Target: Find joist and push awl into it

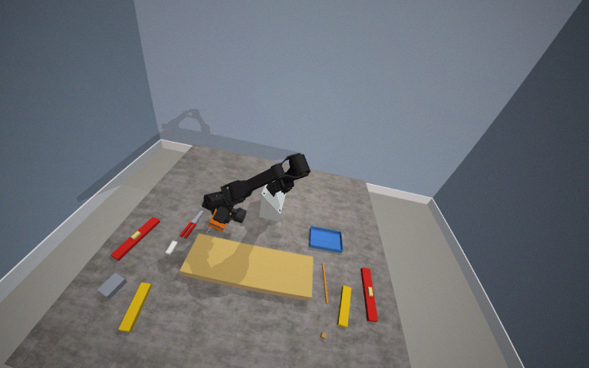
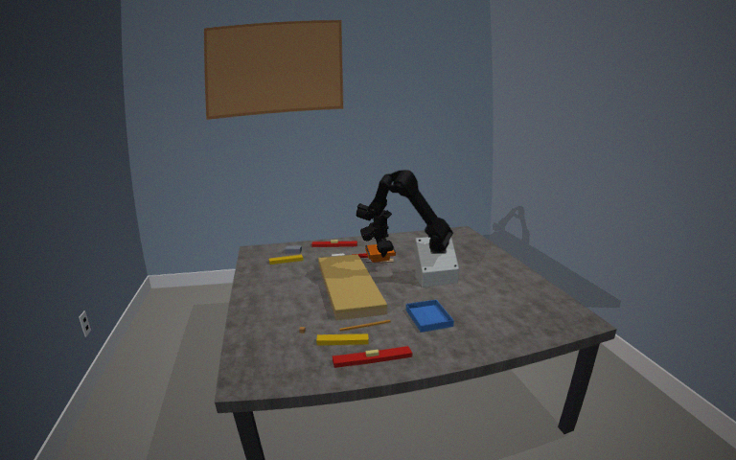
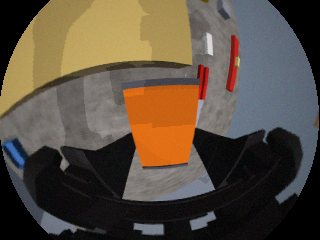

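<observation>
The orange stud finder (image 1: 217, 222) (image 2: 374, 252) (image 3: 161, 115) is held in my gripper (image 1: 220, 218) (image 2: 381, 252) (image 3: 163, 132), which is shut on it. It hangs just above the table, beside the left end of the panel's robot-side edge in the top view. The tan floor panel (image 1: 256, 268) (image 2: 353, 287) (image 3: 100, 40) lies flat, and no hole shows in it. The blue tray (image 1: 325, 240) (image 2: 429, 315) (image 3: 15, 153) is empty, beyond the panel's other end. A thin metal shaft (image 1: 208, 230) shows beside the stud finder, probably the awl's; the rest is mostly hidden.
Red-handled pliers (image 1: 188, 228) (image 3: 203, 82) and a white block (image 1: 171, 247) (image 3: 209, 44) lie left of the panel. Red levels (image 1: 145, 228) (image 1: 369, 303), yellow bars (image 1: 135, 307) (image 1: 344, 306), a grey block (image 1: 112, 284), a thin orange stick (image 1: 324, 281) and a small cube (image 1: 323, 335) lie around.
</observation>
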`<action>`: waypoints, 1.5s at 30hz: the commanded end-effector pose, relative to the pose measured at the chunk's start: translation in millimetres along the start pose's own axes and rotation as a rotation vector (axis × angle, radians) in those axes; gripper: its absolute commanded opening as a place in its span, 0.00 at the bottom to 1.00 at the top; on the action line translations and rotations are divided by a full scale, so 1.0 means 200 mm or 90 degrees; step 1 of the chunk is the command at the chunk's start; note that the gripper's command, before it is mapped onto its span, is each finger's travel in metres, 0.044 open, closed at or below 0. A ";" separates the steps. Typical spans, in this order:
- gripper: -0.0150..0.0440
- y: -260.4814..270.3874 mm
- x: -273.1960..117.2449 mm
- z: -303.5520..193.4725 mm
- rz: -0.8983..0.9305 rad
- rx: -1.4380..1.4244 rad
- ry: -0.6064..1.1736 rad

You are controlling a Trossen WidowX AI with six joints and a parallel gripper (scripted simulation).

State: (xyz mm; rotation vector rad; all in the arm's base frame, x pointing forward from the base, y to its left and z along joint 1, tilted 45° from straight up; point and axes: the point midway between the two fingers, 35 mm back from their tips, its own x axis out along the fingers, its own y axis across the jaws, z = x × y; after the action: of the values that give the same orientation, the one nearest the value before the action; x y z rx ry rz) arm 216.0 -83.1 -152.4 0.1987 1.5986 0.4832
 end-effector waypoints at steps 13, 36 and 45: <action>0.25 0.01 -0.01 0.00 -0.071 0.007 0.000; 0.25 0.03 -0.01 0.00 -0.154 0.016 -0.007; 0.25 0.04 0.00 0.00 -0.195 0.019 0.000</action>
State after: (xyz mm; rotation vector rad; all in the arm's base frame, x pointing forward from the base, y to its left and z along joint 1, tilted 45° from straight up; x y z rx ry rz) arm 214.3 -74.4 -150.4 -0.0023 1.6024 0.2533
